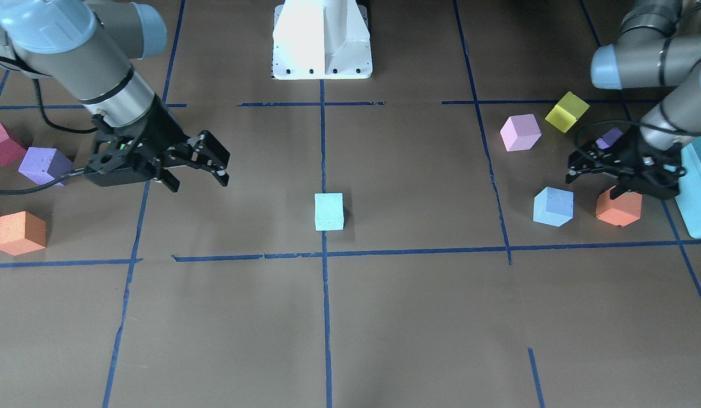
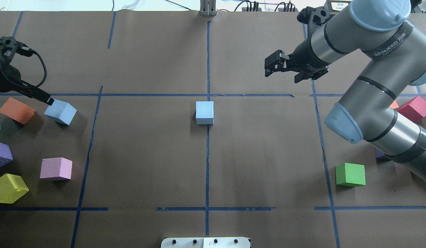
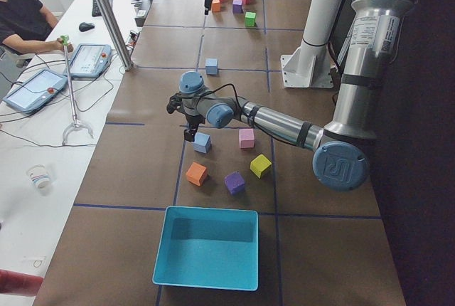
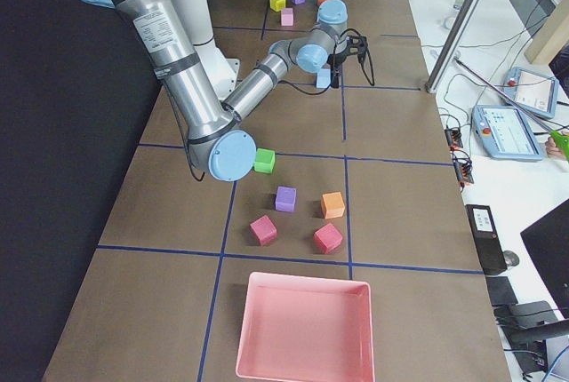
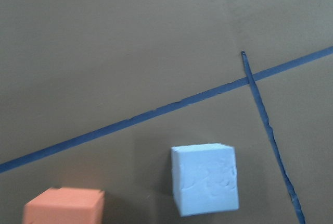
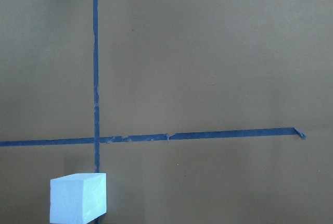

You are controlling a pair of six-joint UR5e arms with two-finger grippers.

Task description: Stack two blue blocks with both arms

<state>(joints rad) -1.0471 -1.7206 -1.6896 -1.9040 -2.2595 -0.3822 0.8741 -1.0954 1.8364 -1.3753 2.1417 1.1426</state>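
Note:
One pale blue block sits at the table's centre on the tape cross; it also shows in the overhead view and low in the right wrist view. The second blue block lies on my left side, next to an orange cube, and shows in the left wrist view. My left gripper hovers beside and above it, open and empty. My right gripper is open and empty, raised well off to the side of the centre block.
Pink, yellow and purple cubes lie on the left side near a teal box. A green cube and red cube lie on the right. A pink tray and the white pedestal stand at the edges.

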